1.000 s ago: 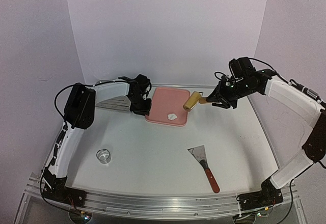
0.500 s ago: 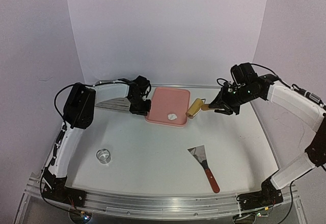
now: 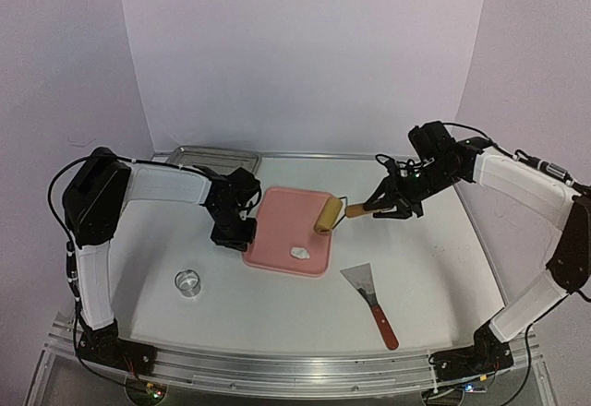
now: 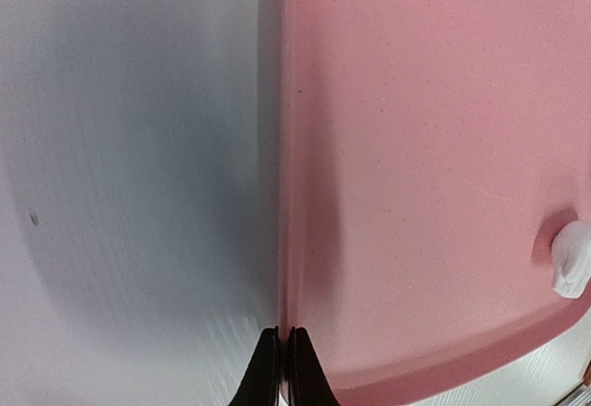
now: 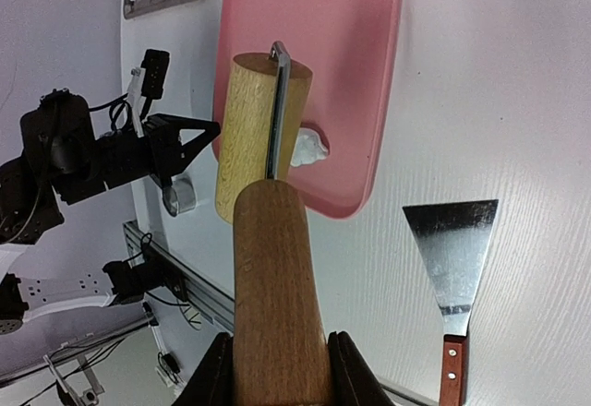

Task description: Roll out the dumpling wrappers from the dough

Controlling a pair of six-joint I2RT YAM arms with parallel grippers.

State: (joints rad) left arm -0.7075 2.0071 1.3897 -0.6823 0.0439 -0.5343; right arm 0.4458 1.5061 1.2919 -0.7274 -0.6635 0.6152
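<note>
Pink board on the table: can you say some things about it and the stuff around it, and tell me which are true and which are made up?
1. The left pincer is pinched shut on the edge of the flat pink board. True.
2. The right pincer holds the metal scraper with the red handle. False: it holds the wooden roller by its handle; the scraper lies on the white table.
3. The small white lump of dough lies on the pink board. True.
4. The small round metal ring sits on the pink board. False: it stands on the table, apart from the board.
</note>
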